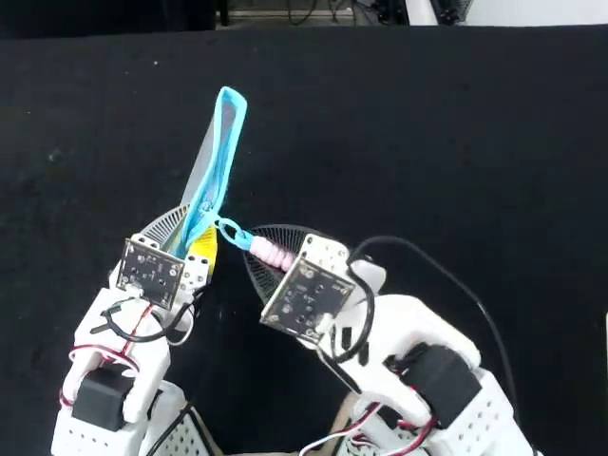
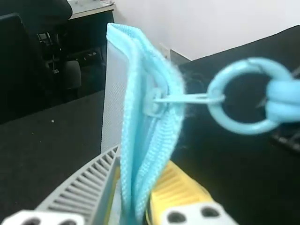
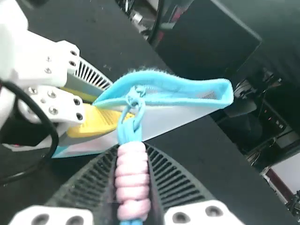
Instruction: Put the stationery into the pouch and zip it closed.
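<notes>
The light blue pouch stands on edge above the black table, pinched at its near end by my left gripper, which is shut on it. Seen from the left wrist, the pouch rises between a grey finger and a yellow finger. A zip slider near that end carries a blue ring. A pink cord hangs from the ring, and my right gripper is shut on it. The right wrist view has the cord between dark ribbed fingers, just below the pouch.
The black table stretches bare to the far side and the right. Both arm bases crowd the near edge. Beyond the table's far edge there are chairs and desks.
</notes>
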You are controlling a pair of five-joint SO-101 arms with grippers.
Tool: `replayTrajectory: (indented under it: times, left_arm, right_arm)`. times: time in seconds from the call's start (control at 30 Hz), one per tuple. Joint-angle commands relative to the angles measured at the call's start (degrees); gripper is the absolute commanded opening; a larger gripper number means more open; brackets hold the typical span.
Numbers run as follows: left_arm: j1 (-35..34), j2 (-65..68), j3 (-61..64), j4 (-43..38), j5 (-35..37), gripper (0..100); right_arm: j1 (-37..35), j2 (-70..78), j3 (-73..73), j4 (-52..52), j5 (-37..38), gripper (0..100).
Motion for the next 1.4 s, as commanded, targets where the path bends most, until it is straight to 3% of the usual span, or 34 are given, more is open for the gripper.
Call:
replayTrajectory:
  times: [0.0, 0.17, 0.3, 0.37, 0.5, 0.67, 0.87, 1.07, 1.37]
  left_arm:
    - [-0.3, -0.5, -2.4, 0.0, -2.5, 5]
    - [-0.3, -0.5, -2.4, 0.0, -2.7, 5]
    - [-0.3, -0.5, -2.4, 0.0, -2.7, 5]
    - [-0.3, -0.5, -2.4, 0.0, -2.7, 5]
    - [-0.3, -0.5, -2.3, 0.0, -2.7, 5]
    - [-0.3, -0.5, -2.3, 0.2, -2.7, 5]
    - [-0.3, -0.5, -2.3, 0.2, -2.7, 5]
    - [-0.3, -0.5, -2.3, 0.1, -2.7, 5]
    - [-0.3, -0.5, -2.1, 0.0, -2.7, 5]
  right_arm:
    - [-0.4, -1.7, -0.1, -2.0, -4.3, 1.1]
    - [-0.6, -1.6, -0.2, -1.6, -8.0, 2.0]
    - [-0.7, -1.5, 0.0, -1.1, -9.0, 13.3]
    - [-0.7, -1.5, 0.3, -1.1, -13.6, 17.0]
    - [-1.1, -1.5, 4.3, -7.1, -20.3, 14.2]
    - [-3.4, -1.6, 10.9, -15.2, -20.5, 12.1]
    - [-7.5, -2.1, 11.7, -16.5, -20.5, 12.3]
    - [-7.5, -2.1, 12.1, -17.8, -20.5, 12.3]
    - [-3.1, -2.1, 20.4, -33.7, -20.5, 12.3]
